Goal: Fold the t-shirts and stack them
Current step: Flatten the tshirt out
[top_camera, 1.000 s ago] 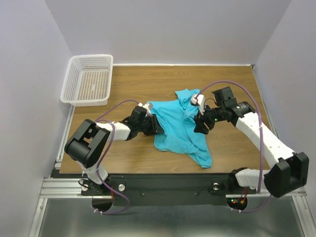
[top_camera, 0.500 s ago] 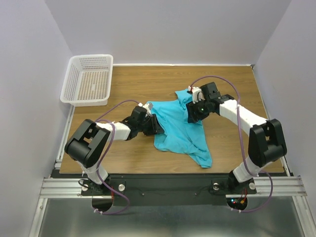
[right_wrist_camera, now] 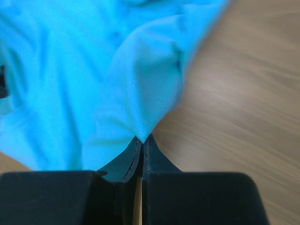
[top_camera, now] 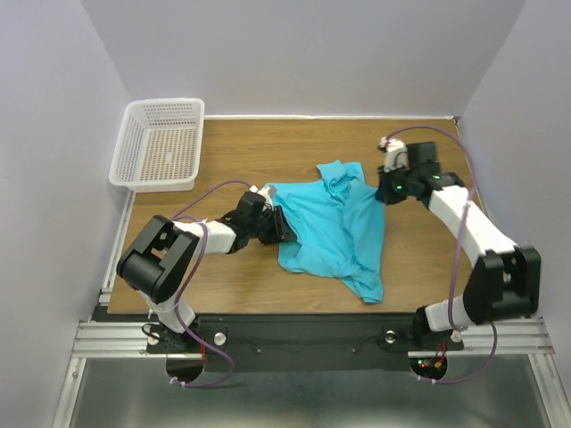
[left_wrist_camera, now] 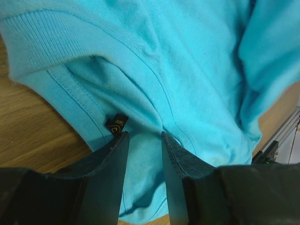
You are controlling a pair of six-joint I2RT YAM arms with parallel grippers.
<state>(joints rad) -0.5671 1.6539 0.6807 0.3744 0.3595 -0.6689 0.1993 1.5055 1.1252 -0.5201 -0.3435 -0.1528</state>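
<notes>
The turquoise t-shirt (top_camera: 330, 227) lies crumpled in the middle of the wooden table (top_camera: 250, 147). My left gripper (top_camera: 283, 226) rests low on the shirt's left edge by the collar. In the left wrist view its jaws (left_wrist_camera: 144, 133) stand apart, with cloth (left_wrist_camera: 187, 70) under and between them and the dark neck label (left_wrist_camera: 116, 124) at the left fingertip. My right gripper (top_camera: 386, 191) is at the shirt's right edge. In the right wrist view it (right_wrist_camera: 142, 137) is shut on a peak of the blue cloth (right_wrist_camera: 93, 70), which is drawn taut towards it.
A white mesh basket (top_camera: 159, 143) sits at the table's back left corner. Purple cables loop over both arms. Bare wood (right_wrist_camera: 243, 84) shows to the right of the shirt. The black front rail (top_camera: 294, 330) runs along the near edge.
The right gripper closed on the shirt and moved right and back, drawing the shirt's right side outward so the cloth spreads wider. The left gripper has not moved.
</notes>
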